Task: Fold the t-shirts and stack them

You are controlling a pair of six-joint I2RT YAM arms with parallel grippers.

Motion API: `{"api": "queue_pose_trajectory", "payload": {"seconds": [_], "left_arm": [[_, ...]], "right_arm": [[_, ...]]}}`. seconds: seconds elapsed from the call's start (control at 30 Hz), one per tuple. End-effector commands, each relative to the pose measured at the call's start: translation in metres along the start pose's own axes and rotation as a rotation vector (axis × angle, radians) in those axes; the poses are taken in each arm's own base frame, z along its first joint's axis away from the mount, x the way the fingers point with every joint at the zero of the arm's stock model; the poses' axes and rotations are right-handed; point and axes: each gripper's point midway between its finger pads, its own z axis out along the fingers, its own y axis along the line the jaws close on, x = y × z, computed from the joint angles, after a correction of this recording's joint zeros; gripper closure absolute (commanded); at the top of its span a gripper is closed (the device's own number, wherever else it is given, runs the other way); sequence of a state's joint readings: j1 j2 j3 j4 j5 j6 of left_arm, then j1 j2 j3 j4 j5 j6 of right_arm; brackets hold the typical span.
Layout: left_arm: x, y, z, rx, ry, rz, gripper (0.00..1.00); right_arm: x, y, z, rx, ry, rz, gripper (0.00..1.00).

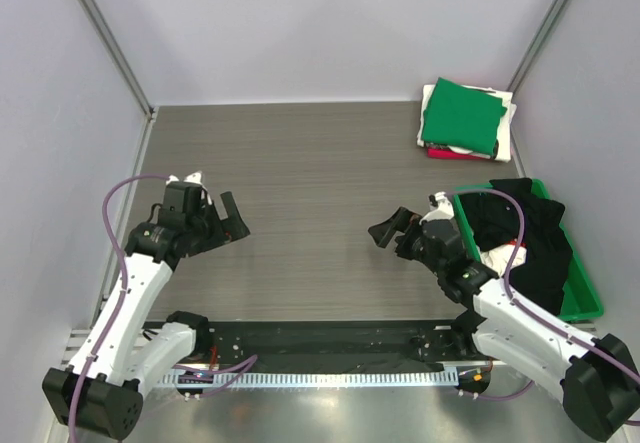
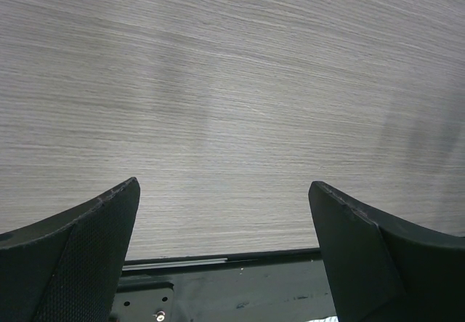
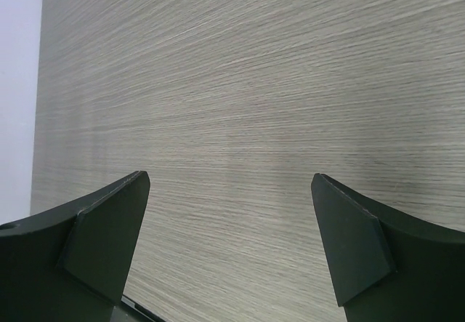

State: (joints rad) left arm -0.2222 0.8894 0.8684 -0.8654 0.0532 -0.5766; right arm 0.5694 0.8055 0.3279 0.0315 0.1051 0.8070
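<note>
While elbows bend, L gripper [image 1: 224,213] & R gripper [image 1: 392,229] gape inward.

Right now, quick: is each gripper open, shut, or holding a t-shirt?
Left gripper: open, fingers wide apart, holding nothing.
Right gripper: open, fingers wide apart, holding nothing.

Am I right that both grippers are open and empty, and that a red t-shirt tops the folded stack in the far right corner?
Not quite: the top external view shows a bright green t-shirt topping that stack. The left gripper and right gripper are indeed open and empty.
</note>
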Motion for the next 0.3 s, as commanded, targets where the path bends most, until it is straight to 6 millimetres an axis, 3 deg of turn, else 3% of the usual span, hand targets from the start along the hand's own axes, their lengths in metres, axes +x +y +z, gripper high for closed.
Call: {"api": "queue_pose_trajectory", "payload": {"seconds": [0.0, 0.27], "left_arm": [[-0.0053, -0.0044, 0.0002, 0.016, -0.029, 0.0, 0.01], [-0.0064, 0.0002, 0.0022, -0.016, -0.025, -0.006, 0.02]], "right_arm": [[-0.0176, 0.0197, -0.0008, -0.085, -0.081, 0.047, 0.0], [-0.0157, 0.0229, -0.0006, -0.107, -0.072, 0.043, 0.0]]}}
